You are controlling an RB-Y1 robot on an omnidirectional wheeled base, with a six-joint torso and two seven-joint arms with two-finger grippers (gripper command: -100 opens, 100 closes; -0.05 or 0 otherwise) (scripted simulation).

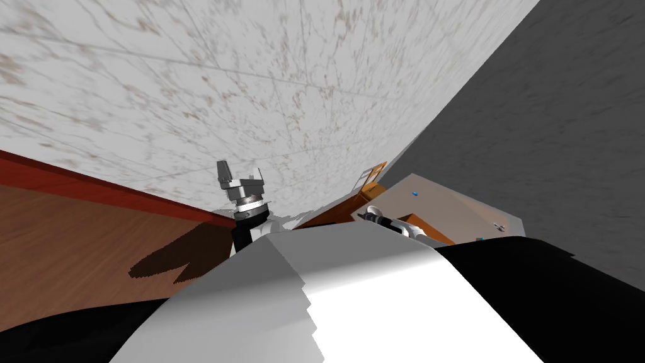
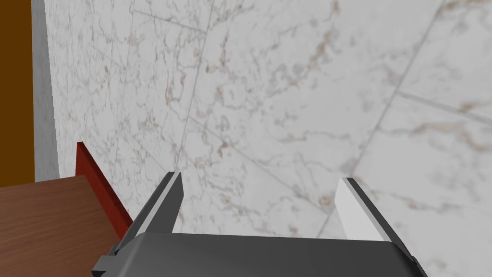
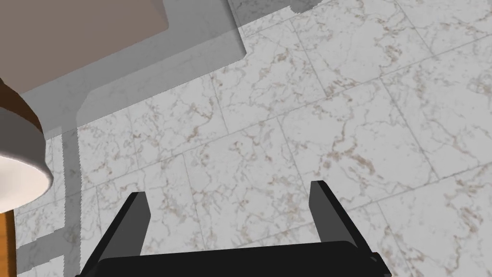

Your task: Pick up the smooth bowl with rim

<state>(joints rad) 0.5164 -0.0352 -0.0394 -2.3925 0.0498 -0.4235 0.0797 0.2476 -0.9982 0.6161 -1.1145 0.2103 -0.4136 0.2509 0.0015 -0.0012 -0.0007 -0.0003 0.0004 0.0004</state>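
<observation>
A round white bowl with a grey outer wall and a smooth rim shows part-way in the right wrist view, off to the side of my right gripper and apart from it. That gripper is open, with nothing between its fingers and pale marble floor beyond them. In the head view a small white round shape lies by my right forearm. My left gripper is raised beside a brown wooden surface. Seen from the left wrist, the left gripper stands open and holds nothing.
A beige table top casts a grey shadow on the marble floor near the bowl. The brown wooden surface with a red edge lies to my left. Orange-brown wooden pieces stand beside the grey table.
</observation>
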